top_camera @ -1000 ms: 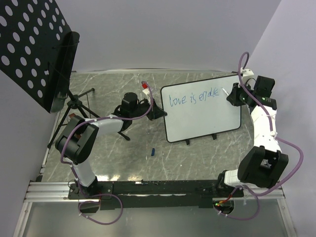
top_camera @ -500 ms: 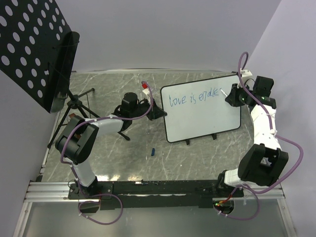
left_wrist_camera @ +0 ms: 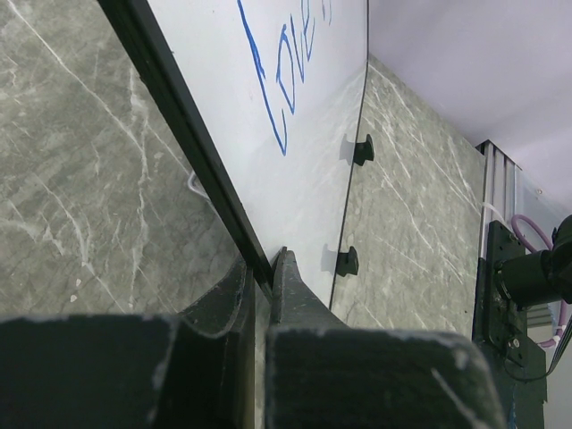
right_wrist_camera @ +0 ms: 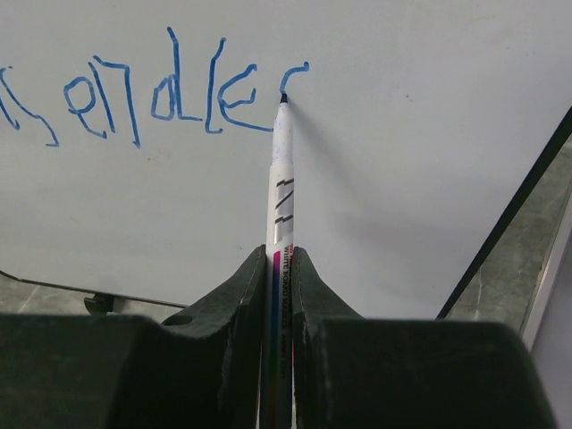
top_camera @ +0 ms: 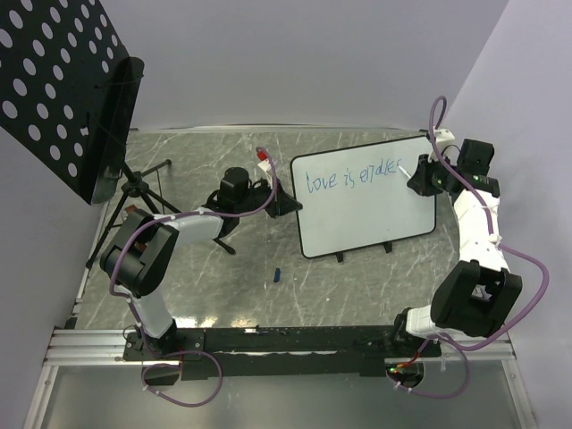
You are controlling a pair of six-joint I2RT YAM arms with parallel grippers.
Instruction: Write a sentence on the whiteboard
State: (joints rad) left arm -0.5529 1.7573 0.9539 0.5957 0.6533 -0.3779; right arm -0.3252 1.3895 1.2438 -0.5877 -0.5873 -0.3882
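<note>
Shows the whiteboard [top_camera: 366, 197] propped on small black feet toward the right of a grey marbled table [top_camera: 206, 286]. Carries the sentence [top_camera: 353, 176] in thin blue strokes along its upper part, reading "love is endle" plus the start of one more letter. Pinched at its left rim by the left gripper [left_wrist_camera: 264, 268], jaws clenched on the black edge. Met at the rightmost stroke by the tip of a white marker [right_wrist_camera: 280, 179], barrel clamped tight in the right gripper [right_wrist_camera: 280, 256]. Elsewhere: a small blue piece [top_camera: 277, 274] lying on the table in front of the board, and a black perforated panel [top_camera: 54, 80] at far left.
</note>
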